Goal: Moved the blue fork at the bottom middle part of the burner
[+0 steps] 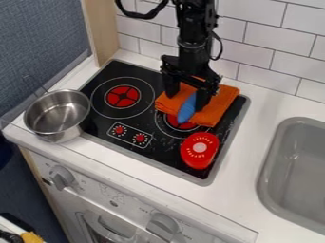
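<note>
The black gripper (185,97) hangs from the top over the right rear of the black burner (164,153), its two fingers apart. Beneath it an orange cloth (219,105) lies folded across part of the right-hand red ring. The blue fork (186,110), of which a rounded blue part shows, lies slanted on the cloth, close beside the right finger. Its upper end is partly hidden by the gripper.
A steel pot (57,114) stands at the burner's left edge, partly over the white counter. A red round-topped object (199,150) sits at the burner's front right. The grey sink (295,175) is to the right, and a tiled wall rises behind.
</note>
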`<state>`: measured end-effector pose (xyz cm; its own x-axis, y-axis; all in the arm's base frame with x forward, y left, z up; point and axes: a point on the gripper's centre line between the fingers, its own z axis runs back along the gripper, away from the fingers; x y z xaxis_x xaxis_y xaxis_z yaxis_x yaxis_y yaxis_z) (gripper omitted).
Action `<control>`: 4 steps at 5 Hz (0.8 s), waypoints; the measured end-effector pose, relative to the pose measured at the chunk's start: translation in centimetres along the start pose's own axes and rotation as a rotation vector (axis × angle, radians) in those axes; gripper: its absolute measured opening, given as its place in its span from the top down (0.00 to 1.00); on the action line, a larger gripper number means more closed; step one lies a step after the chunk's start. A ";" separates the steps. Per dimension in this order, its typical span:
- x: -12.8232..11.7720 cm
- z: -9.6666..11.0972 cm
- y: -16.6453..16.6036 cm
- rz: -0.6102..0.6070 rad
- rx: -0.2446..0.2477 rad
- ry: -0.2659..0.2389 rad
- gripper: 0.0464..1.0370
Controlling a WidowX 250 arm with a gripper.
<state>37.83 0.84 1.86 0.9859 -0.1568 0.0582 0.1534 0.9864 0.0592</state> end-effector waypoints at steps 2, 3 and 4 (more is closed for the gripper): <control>0.1 0.0 -0.1 -0.008 -0.006 -0.002 0.61; 0.0 0.0 -0.1 -0.010 -0.007 -0.001 0.57; 0.1 0.0 -0.2 -0.017 -0.009 -0.001 0.26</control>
<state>37.86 0.65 1.83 0.9831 -0.1732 0.0585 0.1703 0.9840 0.0516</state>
